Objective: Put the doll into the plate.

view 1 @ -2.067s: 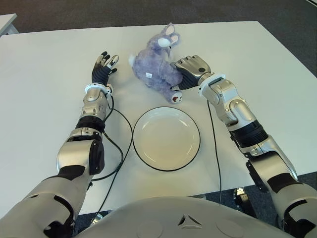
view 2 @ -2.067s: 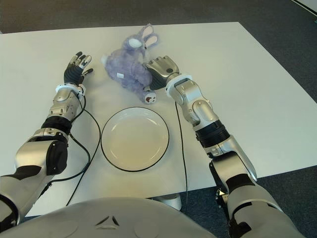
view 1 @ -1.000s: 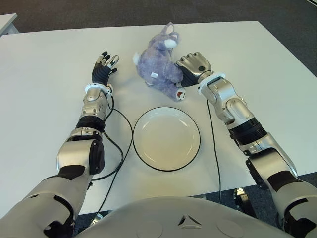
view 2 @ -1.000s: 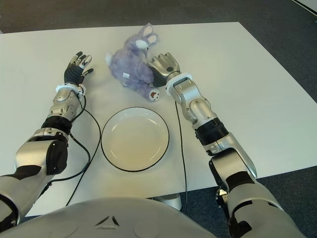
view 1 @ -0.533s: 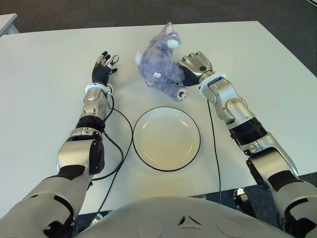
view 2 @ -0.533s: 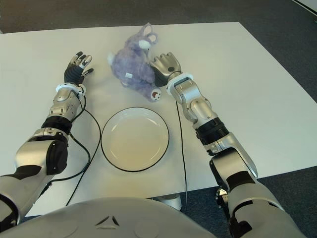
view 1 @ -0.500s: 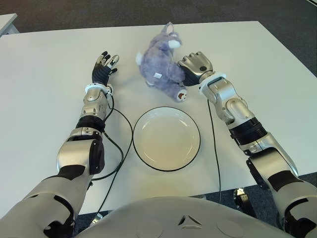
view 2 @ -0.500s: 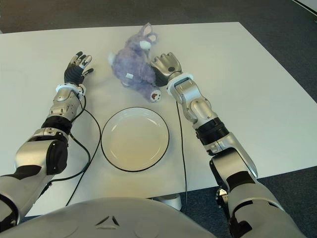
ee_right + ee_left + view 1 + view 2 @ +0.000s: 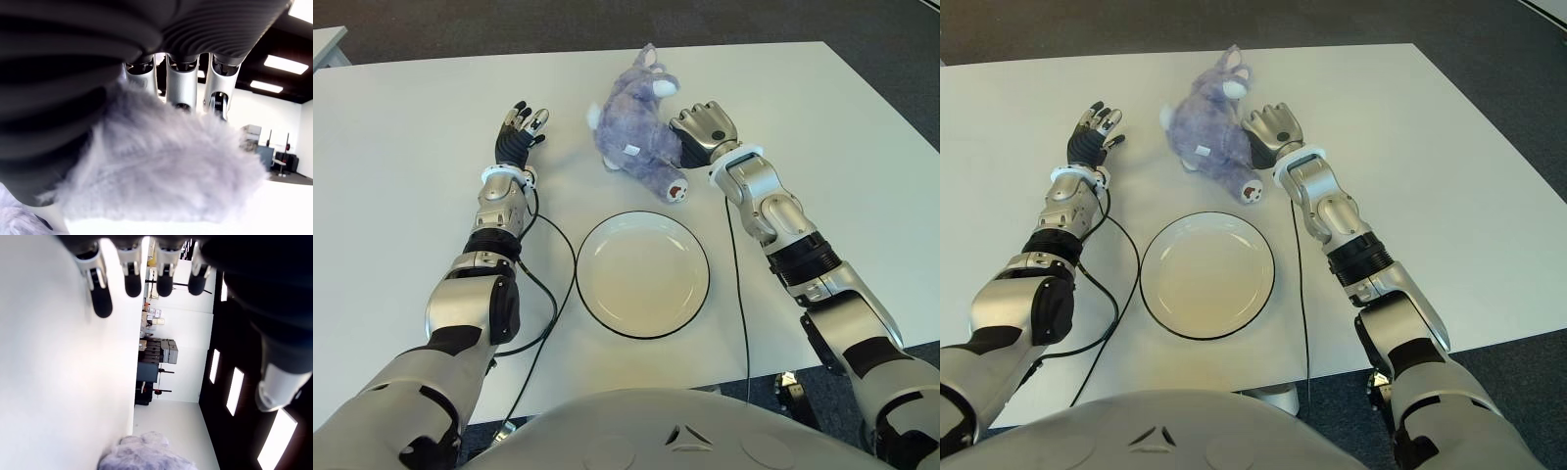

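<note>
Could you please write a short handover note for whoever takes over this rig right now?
Right hand: pressed against the purple doll, fingers wrapped into its fur; the right wrist view shows the grasp.
Left hand: idle, fingers spread, holds nothing, to the left of the doll.
Doll: beyond the plate; whether it is lifted off the white table cannot be told.
Plate: nothing in it.
Done: doll grasped.
Left: carry it to the plate, release.

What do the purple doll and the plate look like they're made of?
The doll, gripped by the right hand, looks like soft plush: fuzzy lilac pile, with a sewn-in white tag. The plate looks like glazed ceramic or enamel: smooth cream surface with a thin dark rim. Melamine is also possible.
</note>
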